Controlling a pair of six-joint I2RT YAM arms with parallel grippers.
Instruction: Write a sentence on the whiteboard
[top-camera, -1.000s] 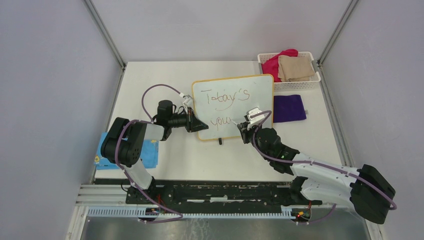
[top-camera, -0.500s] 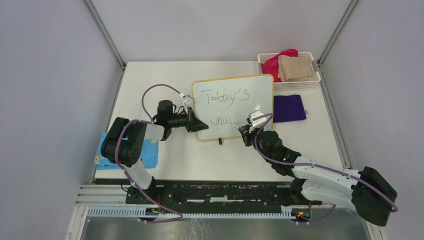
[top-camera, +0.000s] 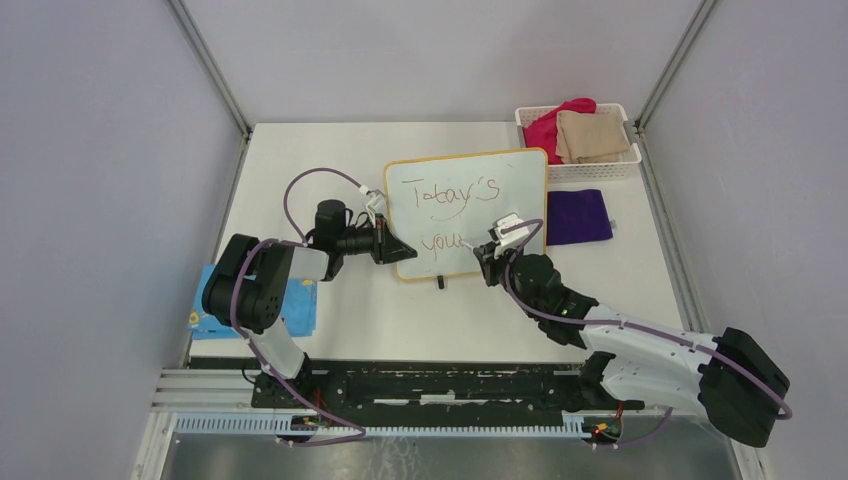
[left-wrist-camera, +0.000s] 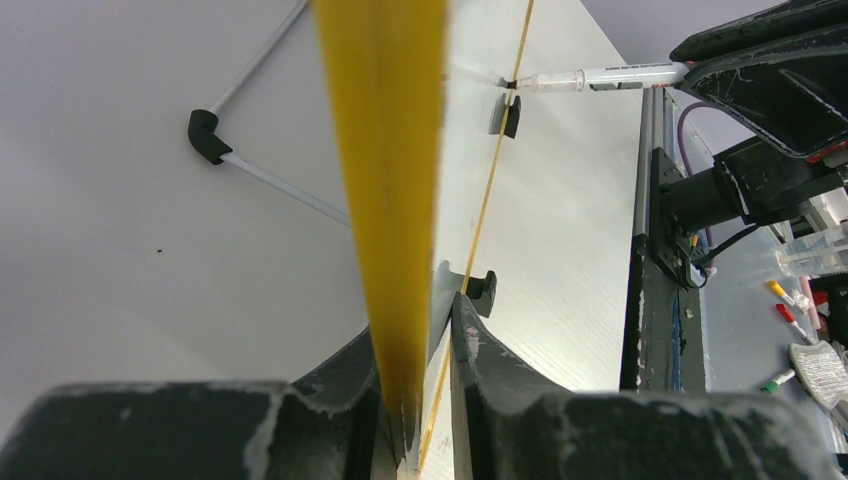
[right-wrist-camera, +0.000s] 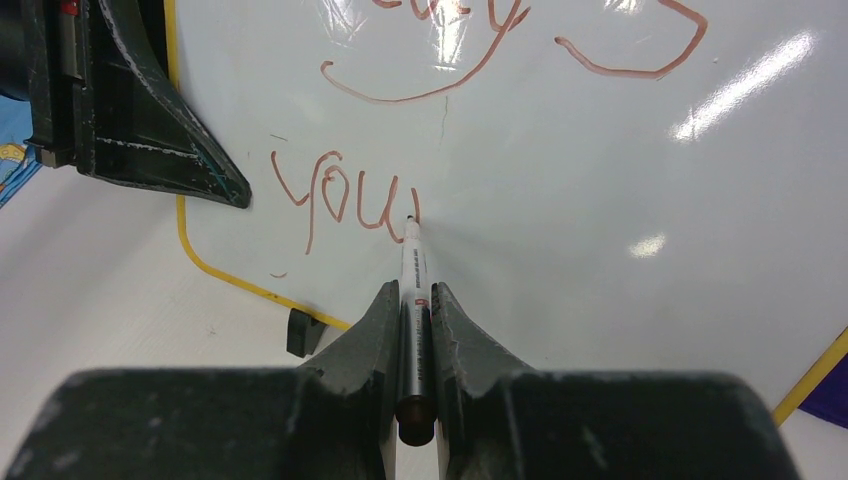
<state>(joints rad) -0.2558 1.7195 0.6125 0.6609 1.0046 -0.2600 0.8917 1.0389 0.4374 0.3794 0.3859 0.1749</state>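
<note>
The whiteboard (top-camera: 505, 205), yellow-framed, stands tilted on the table's middle. My left gripper (top-camera: 398, 249) is shut on its left edge; the left wrist view shows the yellow frame (left-wrist-camera: 385, 150) pinched between the jaws of the left gripper (left-wrist-camera: 415, 335). The sentence reads "Today's" (top-camera: 455, 194) with "you" (top-camera: 441, 242) below it, in thin reddish-brown strokes. My right gripper (right-wrist-camera: 414, 292) is shut on a slim white marker (right-wrist-camera: 414, 265). The marker's tip touches the board at the end of "you" (right-wrist-camera: 345, 205). The top view places the right gripper (top-camera: 490, 252) at the board's lower middle.
A white basket (top-camera: 580, 172) with pink and tan cloths sits at the back right. A purple cloth (top-camera: 578, 216) lies beside the board's right edge. A blue card (top-camera: 302, 305) lies under the left arm. A black foot (top-camera: 440, 283) sticks out below the board.
My right gripper dipped slightly toward the near edge with the marker, then came back up to the end of "you". The left gripper and the board have not moved.
</note>
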